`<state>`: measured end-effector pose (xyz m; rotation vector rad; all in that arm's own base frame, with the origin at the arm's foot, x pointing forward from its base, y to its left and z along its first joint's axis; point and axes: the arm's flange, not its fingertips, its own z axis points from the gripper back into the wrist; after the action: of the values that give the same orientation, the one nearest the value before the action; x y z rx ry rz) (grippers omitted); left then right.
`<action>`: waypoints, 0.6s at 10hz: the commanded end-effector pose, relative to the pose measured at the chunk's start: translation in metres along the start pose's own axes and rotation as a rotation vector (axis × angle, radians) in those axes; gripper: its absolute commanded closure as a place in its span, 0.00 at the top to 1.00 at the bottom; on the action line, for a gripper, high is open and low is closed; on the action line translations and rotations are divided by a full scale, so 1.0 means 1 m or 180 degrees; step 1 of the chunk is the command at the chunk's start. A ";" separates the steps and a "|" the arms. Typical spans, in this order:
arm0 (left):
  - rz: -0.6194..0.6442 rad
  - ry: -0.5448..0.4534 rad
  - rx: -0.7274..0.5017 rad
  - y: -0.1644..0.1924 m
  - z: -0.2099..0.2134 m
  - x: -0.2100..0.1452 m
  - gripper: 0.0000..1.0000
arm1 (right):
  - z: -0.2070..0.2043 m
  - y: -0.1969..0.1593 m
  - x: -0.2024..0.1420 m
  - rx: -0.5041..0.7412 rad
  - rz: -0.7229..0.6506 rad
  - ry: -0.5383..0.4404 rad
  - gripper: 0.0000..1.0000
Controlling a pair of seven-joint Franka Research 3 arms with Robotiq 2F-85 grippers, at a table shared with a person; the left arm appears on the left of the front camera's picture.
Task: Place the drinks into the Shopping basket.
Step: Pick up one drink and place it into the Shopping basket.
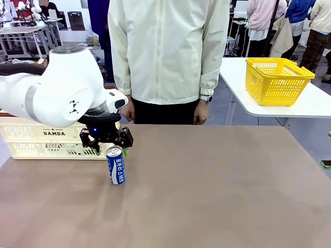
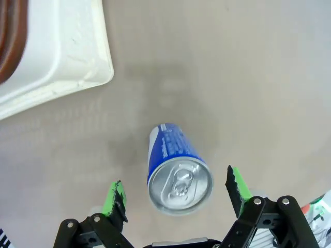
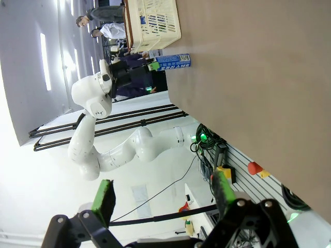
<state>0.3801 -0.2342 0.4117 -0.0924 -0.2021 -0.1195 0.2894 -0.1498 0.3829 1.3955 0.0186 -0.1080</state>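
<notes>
One drink, a blue-and-white can [image 1: 116, 165] with a silver top, stands upright on the brown table. My left gripper [image 1: 106, 143] hovers just above it, open. In the left wrist view the can [image 2: 176, 170] sits between the green pads [image 2: 116, 199], which stand apart from its sides. The Shopping basket [image 1: 41, 137], cream-white with "DAMDA" on its side, rests at the table's left, right behind the left gripper; its corner [image 2: 57, 51] is seen from the wrist. My right gripper [image 3: 163, 196] is open and holds nothing, off the table's side, far from the can [image 3: 176, 62].
A person in a pale jacket [image 1: 168, 51] stands at the far edge, hands down. A smaller yellow basket [image 1: 276, 80] sits on a separate white table at the back right. The brown table [image 1: 217, 191] stretches bare to the right of the can.
</notes>
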 end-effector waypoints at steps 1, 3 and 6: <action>0.0046 0.0120 0.0089 -0.009 -0.011 0.011 1.00 | 0.002 0.004 -0.001 -0.0006 -0.0049 0.0025 1.00; 0.0051 0.0292 0.0115 -0.010 -0.022 0.011 1.00 | 0.002 0.004 -0.001 -0.0006 -0.0049 0.0025 1.00; 0.0057 0.0456 0.0147 -0.008 -0.032 0.012 1.00 | 0.002 0.004 -0.001 -0.0006 -0.0049 0.0025 1.00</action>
<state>0.3922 -0.2446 0.3786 -0.0602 -0.0707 -0.1176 0.2894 -0.1498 0.3829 1.3955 0.0186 -0.1081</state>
